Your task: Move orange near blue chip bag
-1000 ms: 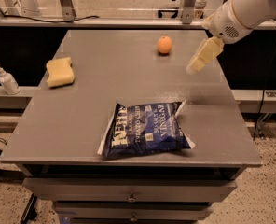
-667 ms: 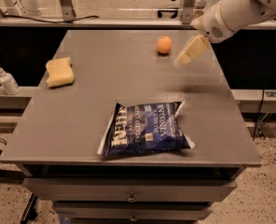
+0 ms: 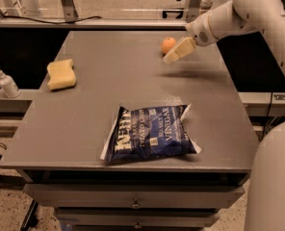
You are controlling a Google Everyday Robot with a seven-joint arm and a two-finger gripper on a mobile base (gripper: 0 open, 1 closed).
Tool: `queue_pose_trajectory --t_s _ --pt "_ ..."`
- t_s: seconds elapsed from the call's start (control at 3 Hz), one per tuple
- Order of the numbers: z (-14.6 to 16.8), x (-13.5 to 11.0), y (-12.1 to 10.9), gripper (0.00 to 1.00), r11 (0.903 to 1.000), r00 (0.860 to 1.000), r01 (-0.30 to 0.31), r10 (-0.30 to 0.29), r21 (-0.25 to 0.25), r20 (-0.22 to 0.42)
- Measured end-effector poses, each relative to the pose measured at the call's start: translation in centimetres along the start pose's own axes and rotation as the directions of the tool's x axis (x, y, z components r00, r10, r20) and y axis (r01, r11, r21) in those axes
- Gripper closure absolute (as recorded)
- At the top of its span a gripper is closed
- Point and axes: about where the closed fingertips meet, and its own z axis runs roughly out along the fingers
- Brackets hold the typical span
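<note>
Grey table (image 3: 109, 47) setup, with the blue chip bag (image 3: 152, 134) lying flat near the front edge and the orange (image 3: 168, 44) way at the back, well apart from it. Over the last second the gripper (image 3: 175, 53) has slid in from the right and now it's just beside the orange, slightly in front. Honestly can't tell how open it is, but it's got nothing in it and the orange hasn't budged. So I'd say it's lining up the grab, carry not started. Yellow sponge (image 3: 61, 73) untouched.
</note>
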Motion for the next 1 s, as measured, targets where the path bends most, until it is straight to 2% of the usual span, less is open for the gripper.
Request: queue_pose_trajectory --t_s 0.33,1.0 --pt "2.2 -0.8 -2.1 0.0 0.9995 0.999 -0.026 0.025 0.02 0.045" --pt "4.2 0.0 -3.9 0.0 0.9968 0.997 -0.068 0.066 0.042 0.044"
